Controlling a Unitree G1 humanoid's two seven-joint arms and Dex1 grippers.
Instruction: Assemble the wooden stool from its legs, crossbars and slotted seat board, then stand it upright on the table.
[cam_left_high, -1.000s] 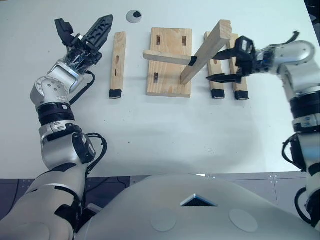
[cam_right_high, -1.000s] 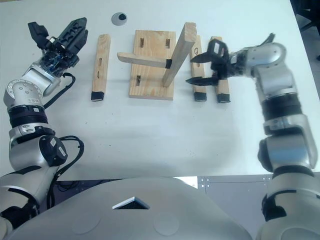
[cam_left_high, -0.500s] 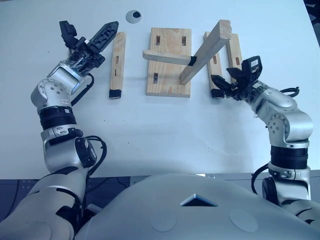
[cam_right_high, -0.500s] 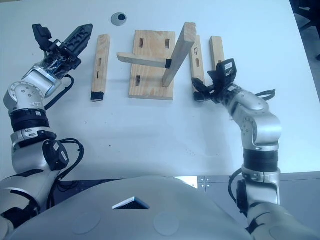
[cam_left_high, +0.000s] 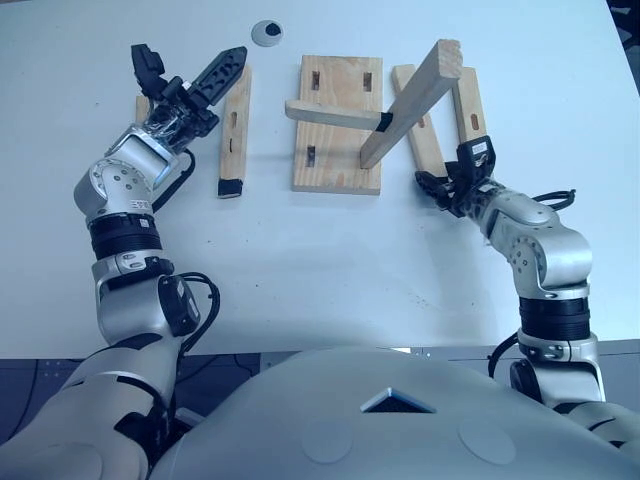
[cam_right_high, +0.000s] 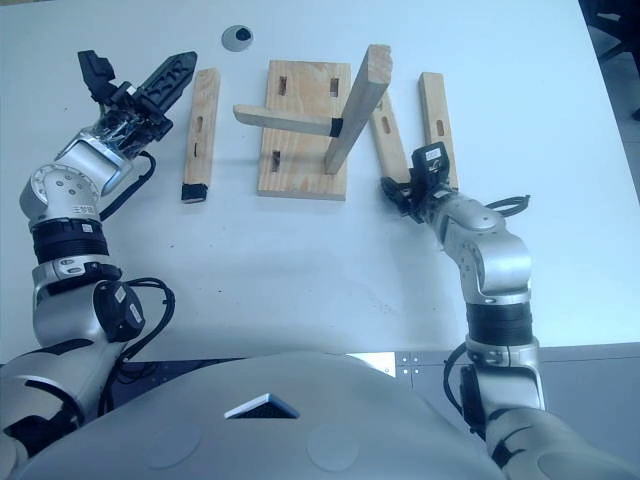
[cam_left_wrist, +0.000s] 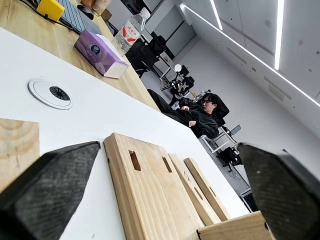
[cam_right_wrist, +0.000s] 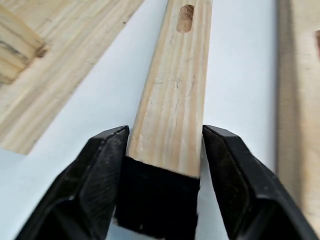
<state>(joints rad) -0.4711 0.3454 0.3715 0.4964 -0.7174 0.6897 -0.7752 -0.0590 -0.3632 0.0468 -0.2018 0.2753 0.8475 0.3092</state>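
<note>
The slotted seat board (cam_left_high: 338, 150) lies flat at the table's back centre. One leg (cam_left_high: 415, 100) stands tilted in it, with a crossbar (cam_left_high: 330, 112) jutting from it to the left. A third leg (cam_left_high: 236, 125) lies left of the board. My left gripper (cam_left_high: 186, 72) hovers open just left of that leg. Two more legs lie right of the board: an angled inner one (cam_left_high: 418, 125) and an outer one (cam_left_high: 467, 100). My right gripper (cam_left_high: 441, 186) is shut on the inner leg's (cam_right_wrist: 172, 100) black-capped near end, one finger (cam_right_wrist: 95, 175) on each side.
A round cable grommet (cam_left_high: 267, 32) sits at the back of the white table (cam_left_high: 320, 270), behind the left leg. A short wooden piece (cam_left_high: 143, 104) peeks out behind my left gripper. The table's front half is bare; its front edge runs close to my body.
My right arm dropped low and its gripper closed around the inner right leg's black end; that leg now lies angled, no longer parallel to the outer leg. My left gripper shifted slightly right.
</note>
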